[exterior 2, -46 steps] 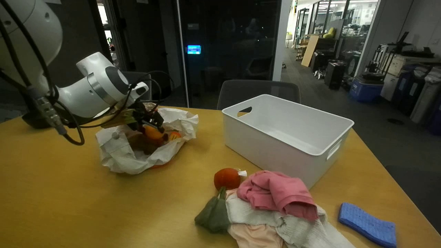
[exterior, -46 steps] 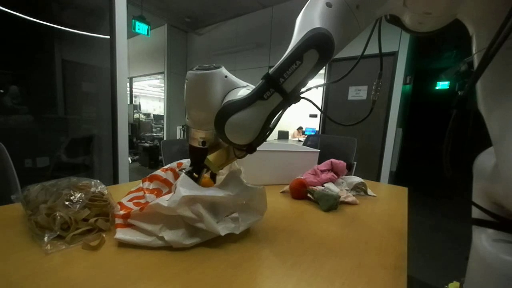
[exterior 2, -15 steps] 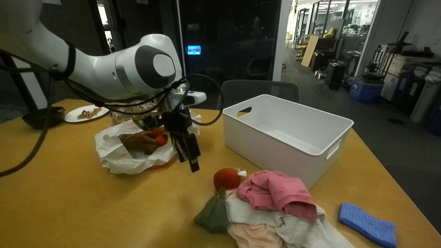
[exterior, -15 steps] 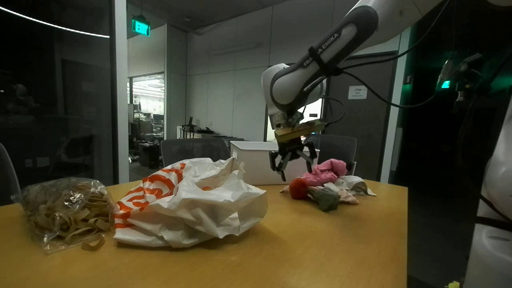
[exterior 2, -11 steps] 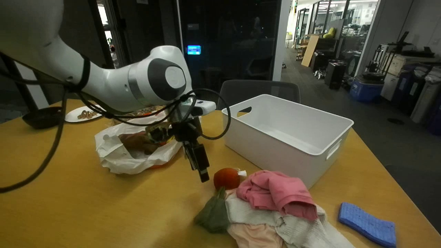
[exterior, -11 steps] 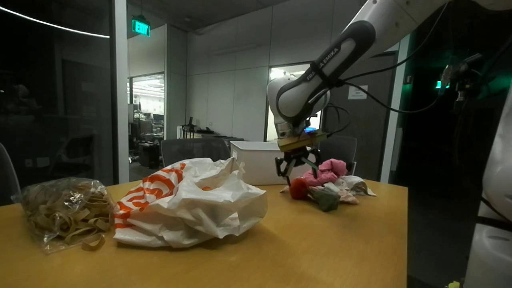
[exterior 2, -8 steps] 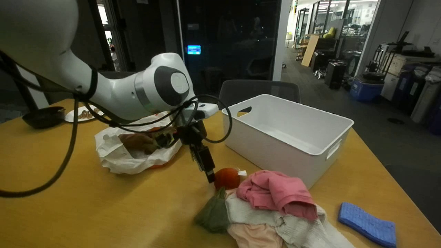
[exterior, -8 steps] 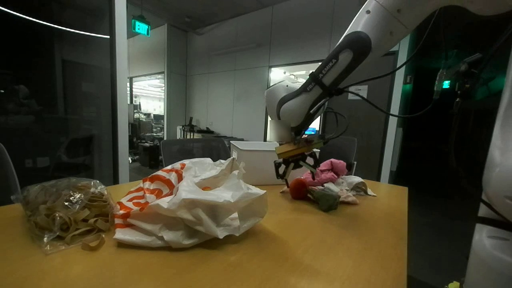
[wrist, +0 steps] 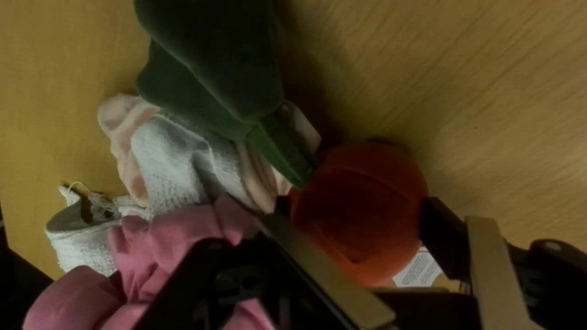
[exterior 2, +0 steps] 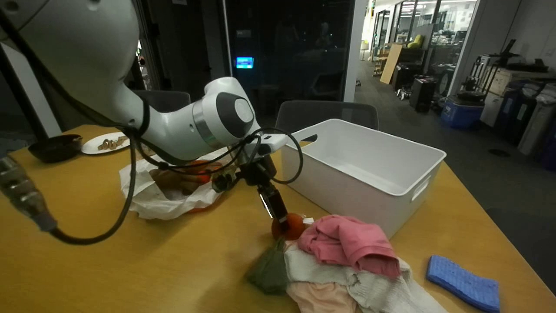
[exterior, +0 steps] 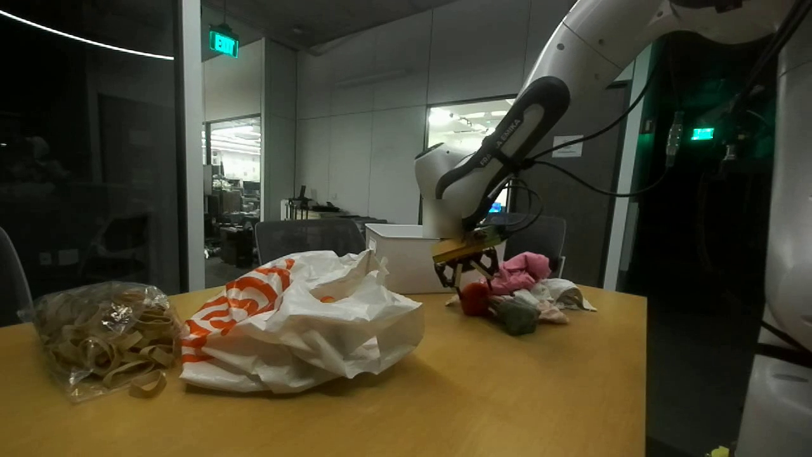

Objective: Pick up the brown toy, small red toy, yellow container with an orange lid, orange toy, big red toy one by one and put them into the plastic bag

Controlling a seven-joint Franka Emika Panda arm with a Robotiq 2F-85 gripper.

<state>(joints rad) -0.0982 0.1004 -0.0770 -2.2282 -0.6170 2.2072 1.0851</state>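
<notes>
I am in an office, a meeting room by the look of it: dark-backed chairs (exterior 2: 328,115) stand beside my wood-toned tabletop (exterior: 495,400), a green exit sign (exterior: 224,42) glows high up, a paper notice (exterior: 566,146) hangs on a dark door (exterior: 587,228), and a grey-floored corridor (exterior 2: 391,148) runs past glass-fronted rooms (exterior 2: 451,24) beyond.

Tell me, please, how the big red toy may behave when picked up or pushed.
The big red toy looks like seamed fabric, so it is probably soft. Its rounded shape could roll when pushed. The green stem, apparently touching it, might drag along.
</notes>
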